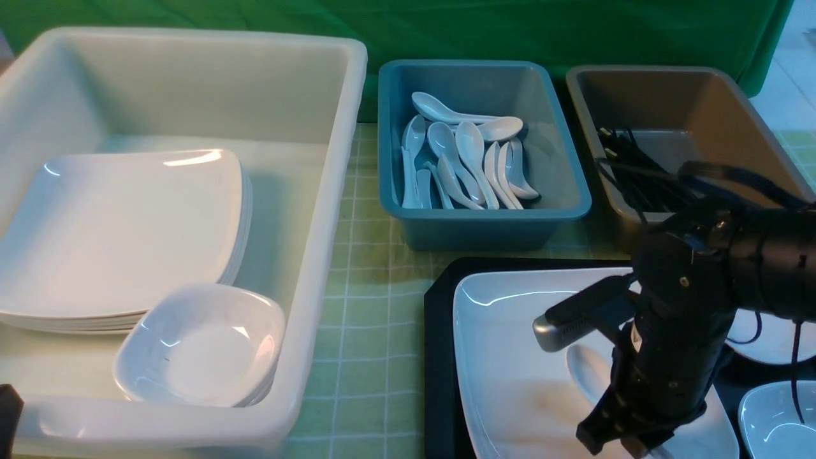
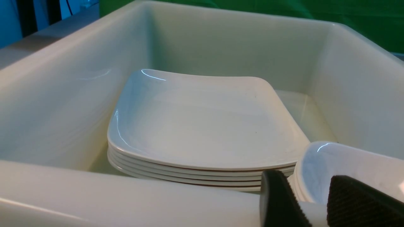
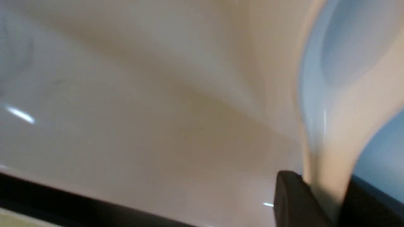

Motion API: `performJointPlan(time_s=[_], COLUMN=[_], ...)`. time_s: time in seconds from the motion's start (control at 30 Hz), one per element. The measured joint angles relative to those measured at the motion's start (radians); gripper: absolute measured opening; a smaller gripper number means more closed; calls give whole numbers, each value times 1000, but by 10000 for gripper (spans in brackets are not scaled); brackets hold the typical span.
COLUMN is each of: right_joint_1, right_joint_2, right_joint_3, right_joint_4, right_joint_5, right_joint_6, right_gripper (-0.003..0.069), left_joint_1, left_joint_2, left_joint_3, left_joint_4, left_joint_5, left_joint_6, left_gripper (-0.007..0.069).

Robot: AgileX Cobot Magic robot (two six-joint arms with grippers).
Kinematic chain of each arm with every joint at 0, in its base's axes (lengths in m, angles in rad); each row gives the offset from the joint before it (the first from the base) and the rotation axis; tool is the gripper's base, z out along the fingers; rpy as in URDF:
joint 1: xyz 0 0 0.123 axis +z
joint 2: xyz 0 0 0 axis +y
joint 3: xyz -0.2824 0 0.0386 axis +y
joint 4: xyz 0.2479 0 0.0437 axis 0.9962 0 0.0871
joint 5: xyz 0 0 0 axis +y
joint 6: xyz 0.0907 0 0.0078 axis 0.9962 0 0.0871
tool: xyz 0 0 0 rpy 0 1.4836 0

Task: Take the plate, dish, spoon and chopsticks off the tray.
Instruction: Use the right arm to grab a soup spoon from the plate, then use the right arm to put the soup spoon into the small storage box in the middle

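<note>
Right end effector (image 3: 326, 203) pinches the spoon (image 1: 586, 373) by its slim handle, probably the easiest hold. Left end effector (image 2: 307, 189) hangs open at the tub (image 2: 94, 195).

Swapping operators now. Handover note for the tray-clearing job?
Hands: right hand shut on the handle of the spoon; left hand open, empty, at the white tub.
Things: spoon lies on the plate; plate and small dish sit on the tray. No chopsticks visible on it; the arm hides part.
Done: spoon gripped.
Left: spoon, probably to the blue tub, then plate and small dish.
</note>
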Motion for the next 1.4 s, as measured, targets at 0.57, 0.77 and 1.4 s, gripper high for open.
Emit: performJointPlan(time_s=[0.57, 0.77, 1.4], right_joint_1=[-5, -56, -145], right_joint_2=[-66, 54, 395], right_joint_3=[-432, -591, -670], right_joint_4=[-6, -7, -10], right_joint_5=[-193, -272, -676], right_joint_6=[-20, -21, 31], right_gripper=[121, 121, 272], left_joint_1=[0, 0, 0], left_joint_2=[0, 0, 0], left_joint_3=[0, 0, 0], left_joint_4=[0, 0, 0], left_joint_5=[0, 0, 0], left_joint_6=[0, -2, -2], left_gripper=[221, 221, 221])
